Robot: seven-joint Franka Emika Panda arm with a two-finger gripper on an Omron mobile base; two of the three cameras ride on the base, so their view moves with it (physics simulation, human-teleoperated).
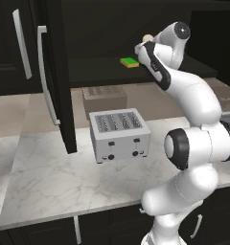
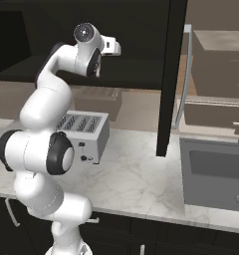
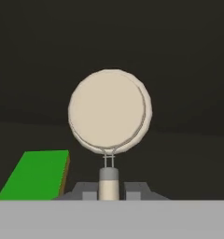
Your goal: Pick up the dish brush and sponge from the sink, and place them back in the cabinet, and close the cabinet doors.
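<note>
Black cabinet (image 1: pixel 136 28) interior fills the background, its dark shelf (image 1: pixel 102 72) running across above a marble bench (image 1: pixel 54 177). Clenched on the thin pale handle of the brush (image 3: pixel 108 112), the pincer (image 3: pixel 108 189) reaches into the cabinet above the shelf. In the hand view the brush head is a round cream-white disc with a slightly faceted rim, standing straight out past the fingertips (image 3: pixel 88 190), joined to the stick by a short thin wire neck. From the left base view just a pale bit of the head (image 1: pixel 147 38) peeks past the hand; from the right base view the brush is hidden behind the wrist.

Lying flat on the shelf just beside the pincer, to the left in the hand view, is the sponge (image 1: pixel 130 62): a bright green top with a yellow layer along its edge. The hand view cuts off its lower part.

Two doors stand open, edge-on, with long silver bar handles (image 1: pixel 45 76). Below the pincer on the bench sits a steel toaster (image 1: pixel 119 134); its front knobs carry no readable writing. Well off to the right lies the grey sink (image 2: pixel 216 172), cut off by the picture's edge.
</note>
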